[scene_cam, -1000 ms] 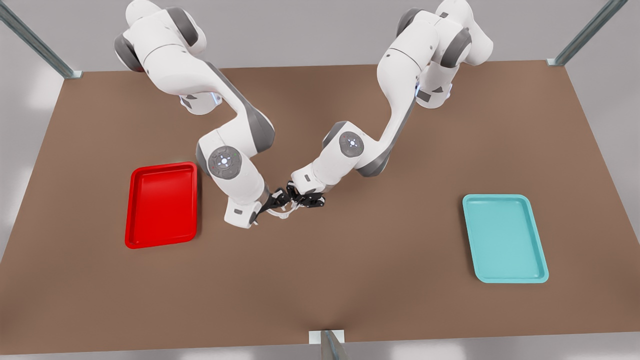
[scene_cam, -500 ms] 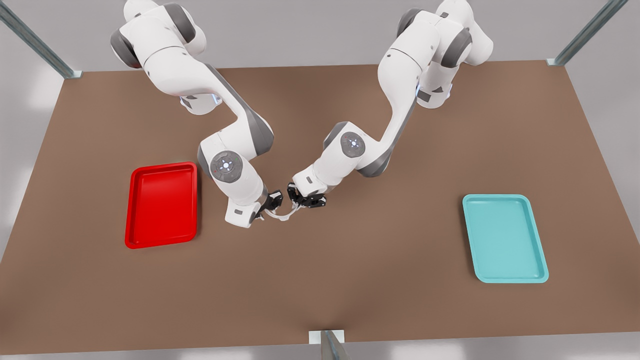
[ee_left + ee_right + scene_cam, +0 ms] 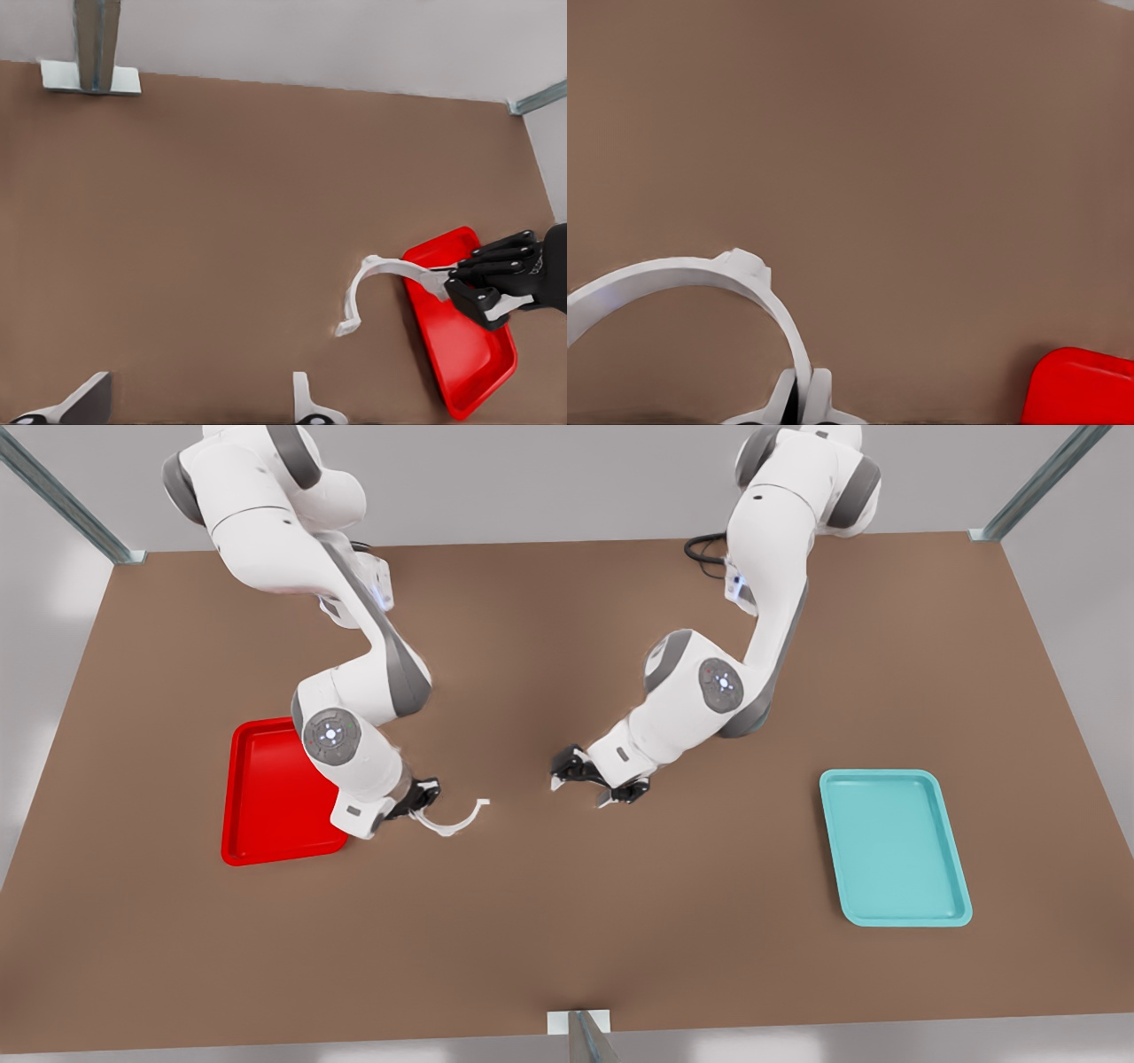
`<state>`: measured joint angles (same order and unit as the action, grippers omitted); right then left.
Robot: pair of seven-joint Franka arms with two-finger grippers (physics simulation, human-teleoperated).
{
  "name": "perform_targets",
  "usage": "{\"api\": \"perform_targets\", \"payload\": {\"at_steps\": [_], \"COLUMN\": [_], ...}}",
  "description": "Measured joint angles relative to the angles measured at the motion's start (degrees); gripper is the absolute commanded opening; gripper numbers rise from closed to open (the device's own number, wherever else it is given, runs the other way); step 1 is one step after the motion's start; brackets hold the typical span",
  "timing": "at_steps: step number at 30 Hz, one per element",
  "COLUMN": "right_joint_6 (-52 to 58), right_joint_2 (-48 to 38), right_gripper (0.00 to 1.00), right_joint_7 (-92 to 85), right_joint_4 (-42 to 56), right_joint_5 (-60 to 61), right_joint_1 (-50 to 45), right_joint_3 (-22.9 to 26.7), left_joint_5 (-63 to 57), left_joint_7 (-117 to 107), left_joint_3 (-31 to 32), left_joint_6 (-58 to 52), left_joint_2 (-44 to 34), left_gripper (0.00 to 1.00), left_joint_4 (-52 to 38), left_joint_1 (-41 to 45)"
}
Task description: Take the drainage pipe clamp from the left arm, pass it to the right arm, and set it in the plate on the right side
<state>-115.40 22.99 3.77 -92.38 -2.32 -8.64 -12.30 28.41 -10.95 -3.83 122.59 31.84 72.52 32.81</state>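
Here right tool (image 3: pixel 422 806) pinches drainage pipe clamp (image 3: pixel 454 825); arc reaches toward wide-open left tool (image 3: pixel 581 789).

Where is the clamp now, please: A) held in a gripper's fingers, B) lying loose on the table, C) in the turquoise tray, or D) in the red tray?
A: the right gripper, beside the red tray, pinches one end of the clamp; the left gripper waits open, apart from it.

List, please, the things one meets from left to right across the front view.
red tray → right tool, shut on the clamp → clamp → left tool, open → plate
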Motion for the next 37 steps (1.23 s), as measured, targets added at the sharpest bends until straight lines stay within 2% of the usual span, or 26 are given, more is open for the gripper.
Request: {"api": "perform_targets", "payload": {"at_steps": [5, 9, 14, 16, 17, 18, 19, 21, 23, 25, 27, 29, 30, 32, 33, 35, 37], "right_joint_6": [-3.9, -9.2, -15.7, -17.6, -18.3, -18.9, -19.5, -20.3, -19.1, -13.6, -3.8, 3.9, 7.4, 13.4, 15.8, 19.5, 22.0], "right_joint_2": [-2.4, -3.5, -11.7, -13.5, -13.7, -13.8, -13.8, -14.2, -14.5, -14.5, -14.4, -14.2, -14.5, -15.9, -15.8, -15.3, -15.1], "right_gripper": [0.21, 0.21, 0.21, 0.21, 0.42, 0.78, 0.99, 1.00, 1.00, 1.00, 1.00, 1.00, 1.00, 1.00, 1.00, 1.00, 1.00], "right_joint_7": [-2.7, -6.8, -13.2, -15.7, -16.9, -17.6, -17.8, -16.9, -16.8, -16.9, -16.5, -15.8, -15.4, -14.4, -13.9, -12.6, -11.4], "right_joint_4": [-8.0, -15.9, -31.4, -34.6, -35.4, -35.8, -35.9, -34.9, -28.9, -14.2, 0.1, 6.6, 8.1, 9.3, 9.6, 10.1, 10.2], "right_joint_5": [0.0, -0.1, 0.0, 0.0, 0.0, -0.4, -1.5, -3.8, -4.2, -3.7, -3.3, -2.8, -2.7, -2.3, -1.4, 0.2, 1.1], "right_joint_1": [12.4, 22.3, 30.8, 32.1, 32.4, 32.5, 32.5, 32.5, 32.6, 32.9, 32.5, 29.7, 27.3, 12.7, 8.4, 5.7, 5.9], "right_joint_3": [-0.4, -0.4, -0.5, -0.5, -0.5, -0.5, -0.5, -0.6, -1.6, -4.4, -10.3, -12.8, -11.7, 2.0, 6.1, 9.1, 10.2], "left_joint_5": [-14.1, -23.2, -27.4, -28.3, -28.7, -28.9, -29.1, -29.2, -29.4, -29.4, -29.3, -29.3, -29.3, -29.3, -29.3, -29.3, -29.2], "left_joint_7": [3.1, 5.7, 8.1, 8.9, 9.3, 9.6, 10.0, 10.5, 11.1, 11.6, 12.1, 12.5, 12.7, 13.0, 13.2, 13.5, 13.7], "left_joint_3": [-2.8, -4.9, -3.0, -2.9, -2.9, -2.8, -2.8, -2.8, -2.8, -2.8, -2.8, -2.8, -2.8, -2.8, -2.8, -2.8, -2.8], "left_joint_6": [-17.5, -23.3, -25.8, -26.0, -26.2, -26.3, -26.4, -26.5, -26.5, -26.6, -26.8, -27.1, -27.2, -27.2, -27.2, -27.2, -27.2], "left_joint_2": [-4.4, -7.5, -10.4, -10.4, -10.2, -9.8, -9.1, -8.3, -8.0, -8.0, -8.2, -8.3, -8.3, -8.3, -8.2, -8.2, -8.2], "left_gripper": [1.00, 1.00, 1.00, 1.00, 1.00, 1.00, 1.00, 1.00, 1.00, 1.00, 1.00, 1.00, 1.00, 1.00, 1.00, 1.00, 1.00], "left_joint_4": [-0.1, 0.0, 0.8, 1.1, 1.0, 0.6, 0.1, -0.3, -0.4, -0.4, -0.4, -0.4, -0.4, -0.4, -0.4, -0.4, -0.4], "left_joint_1": [-16.8, -18.8, -21.1, -21.2, -21.0, -20.9, -20.9, -20.9, -20.8, -21.0, -21.1, -21.2, -21.2, -21.2, -21.2, -21.1, -21.1]}}
